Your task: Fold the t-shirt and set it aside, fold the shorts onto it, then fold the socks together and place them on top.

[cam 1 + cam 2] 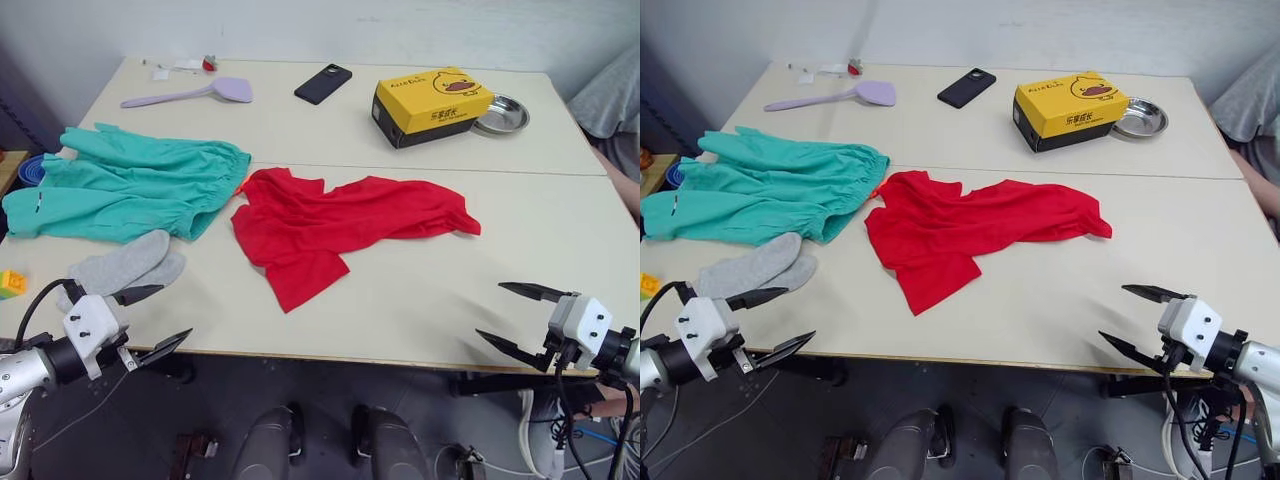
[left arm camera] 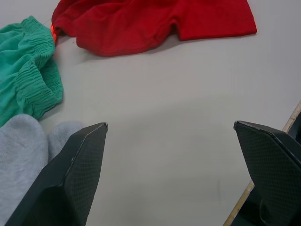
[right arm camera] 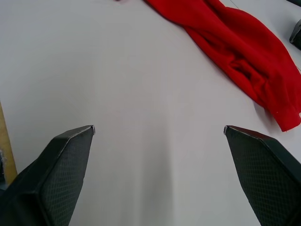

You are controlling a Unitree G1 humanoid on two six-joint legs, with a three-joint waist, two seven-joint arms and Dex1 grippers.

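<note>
The pale table [image 1: 400, 300] carries everything, a seam running across it from left to right. On its left side the teal-green shorts [image 1: 120, 185] lie spread out, gathered waistband toward the middle, where a bit of orange drawstring [image 2: 52, 32] shows. Just right of them, touching or nearly so, the red t-shirt [image 1: 330, 225] lies crumpled and unfolded near the table's centre, one part reaching toward the near edge. The grey socks [image 1: 125, 265] lie side by side just nearer than the shorts, close to the near-left edge.

On the far half sit a yellow box [image 1: 432, 105] with a duck printed on it, a metal bowl [image 1: 503, 115] touching its right side, a black phone [image 1: 323, 83] and a lilac spatula [image 1: 195, 94] (far left).

The left gripper [image 1: 150, 320] hovers at the near-left edge just beside the socks, fingers wide apart and empty — the right gripper [image 1: 520, 320] hovers at the near-right edge, well apart from the shirt, likewise spread and holding nothing.
</note>
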